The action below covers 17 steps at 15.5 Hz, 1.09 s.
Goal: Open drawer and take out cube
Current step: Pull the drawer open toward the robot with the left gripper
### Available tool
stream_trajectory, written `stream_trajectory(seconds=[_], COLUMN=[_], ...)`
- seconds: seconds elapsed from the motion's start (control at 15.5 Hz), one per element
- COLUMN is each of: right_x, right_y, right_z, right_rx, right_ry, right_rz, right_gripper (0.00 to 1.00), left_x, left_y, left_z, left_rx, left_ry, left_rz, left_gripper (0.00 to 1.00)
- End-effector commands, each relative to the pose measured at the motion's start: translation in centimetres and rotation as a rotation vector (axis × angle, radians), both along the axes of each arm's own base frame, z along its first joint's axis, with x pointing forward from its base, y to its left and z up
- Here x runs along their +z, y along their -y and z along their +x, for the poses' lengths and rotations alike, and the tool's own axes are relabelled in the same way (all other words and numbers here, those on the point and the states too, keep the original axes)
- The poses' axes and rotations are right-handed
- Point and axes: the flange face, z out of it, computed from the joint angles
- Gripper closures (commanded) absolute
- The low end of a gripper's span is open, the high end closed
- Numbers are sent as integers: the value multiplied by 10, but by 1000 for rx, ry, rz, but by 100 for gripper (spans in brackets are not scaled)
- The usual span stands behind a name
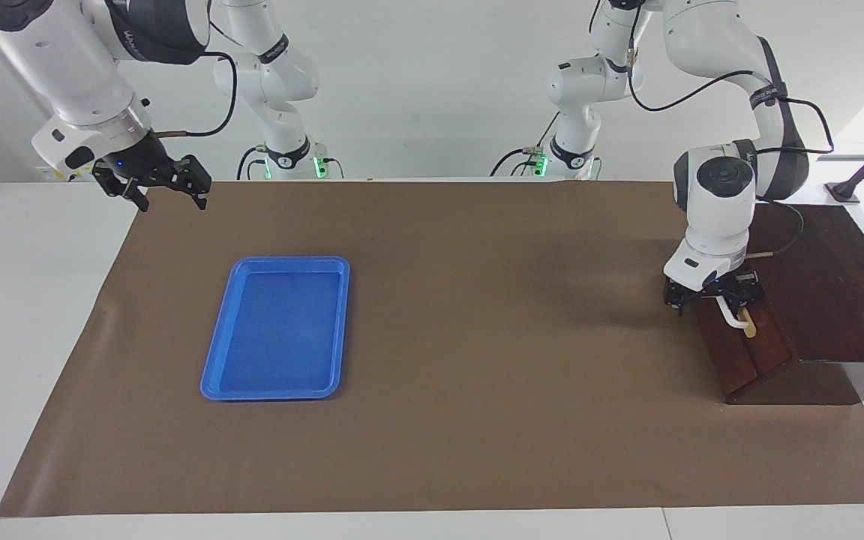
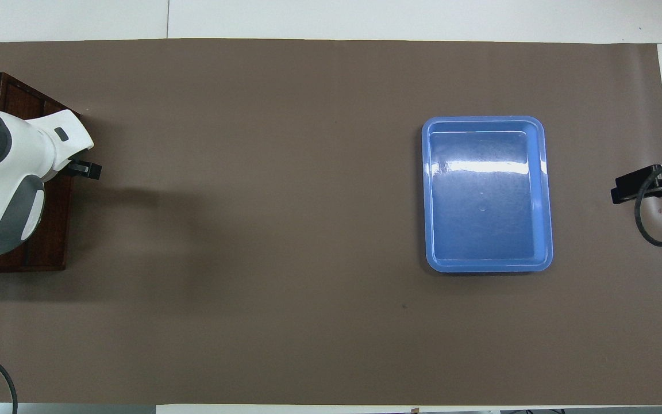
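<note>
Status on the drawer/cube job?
Done: nothing yet; the drawer is shut and no cube shows. In hand: left gripper, open, is at the white handle, grip unconfirmed. Right gripper waits open, raised near the blue tray. Left: pull, extract cube.

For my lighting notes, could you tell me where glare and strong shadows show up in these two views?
Overhead view: a bright streak of glare crosses the tray, and a soft shadow spreads on the mat beside the left gripper. Facing view: no glare on the tray; a faint shadow lies beside the left gripper at the drawer.
</note>
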Motion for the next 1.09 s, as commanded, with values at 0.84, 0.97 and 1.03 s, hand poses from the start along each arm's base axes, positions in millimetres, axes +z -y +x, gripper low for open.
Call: stream_trajectory(seconds=[0.84,0.97,1.03], right_x=[-2,-3,-2], right_y=[-9,-9,-9], right_z=[-11,-10,-11], right_rx=[5,9,9], right_ry=[-12,-15,-12], right_rz=[2,2,2], right_gripper=[0,0,0], left_x=[0,30,51], left_y=[151,150,152], left_z=[-22,-5,8], left_rx=[34,109,169], left_ry=[46,26,-10], left_rz=[-117,-151,-188], left_gripper=[0,0,0])
